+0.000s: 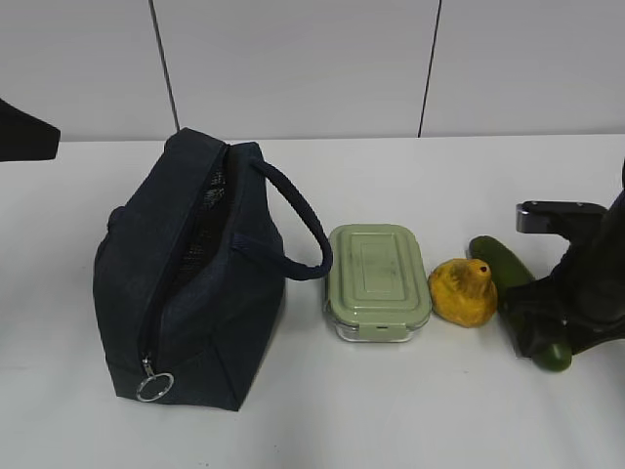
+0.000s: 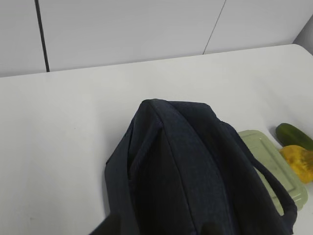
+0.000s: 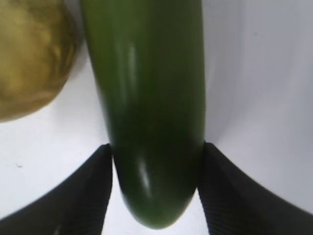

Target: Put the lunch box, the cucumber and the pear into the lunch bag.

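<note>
I see the right gripper (image 3: 156, 161) down at the right edge of the white table (image 1: 410, 420), its two black fingers (image 3: 93, 191) on either side of the cucumber (image 3: 151, 98), closing on it near one rounded end. The cucumber lies on the table just beside the pear (image 1: 464, 291), which sits close to the lunch box's (image 1: 378, 281) right side. The lunch box stands closed, its green lid on, just right of the lunch bag (image 1: 190, 283). The bag sits toward the left, zipper partly open, ring pull (image 1: 154, 386) at its near end. My left gripper hovers above the bag; its jaws stand part open.
</note>
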Controlling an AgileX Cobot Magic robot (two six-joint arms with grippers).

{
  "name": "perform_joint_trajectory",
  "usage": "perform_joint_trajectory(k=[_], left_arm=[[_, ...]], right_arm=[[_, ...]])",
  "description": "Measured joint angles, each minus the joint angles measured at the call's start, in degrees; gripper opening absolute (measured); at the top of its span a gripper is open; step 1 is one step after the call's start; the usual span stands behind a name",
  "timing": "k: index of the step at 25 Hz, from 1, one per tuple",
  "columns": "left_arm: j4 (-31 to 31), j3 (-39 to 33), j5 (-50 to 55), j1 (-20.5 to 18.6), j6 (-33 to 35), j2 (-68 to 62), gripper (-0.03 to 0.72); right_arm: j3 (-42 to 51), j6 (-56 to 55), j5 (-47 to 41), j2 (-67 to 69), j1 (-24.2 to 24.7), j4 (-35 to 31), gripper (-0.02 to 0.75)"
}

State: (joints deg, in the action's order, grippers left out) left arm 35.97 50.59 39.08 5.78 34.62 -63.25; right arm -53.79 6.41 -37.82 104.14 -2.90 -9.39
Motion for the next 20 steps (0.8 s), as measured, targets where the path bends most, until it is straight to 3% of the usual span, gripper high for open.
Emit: perform_joint_trajectory(k=[9,20], left_arm=[[-0.72,0.0,0.0,0.0,0.0,0.0,0.299],[-2.02,0.0,5.63,0.0,0.0,-1.82,0.298]], right_arm=[[-0.13,0.0,0.81,1.35,0.0,0.58,0.345],[-0.13,-1.96,1.04,-4.82,0.0,4.39,0.34]])
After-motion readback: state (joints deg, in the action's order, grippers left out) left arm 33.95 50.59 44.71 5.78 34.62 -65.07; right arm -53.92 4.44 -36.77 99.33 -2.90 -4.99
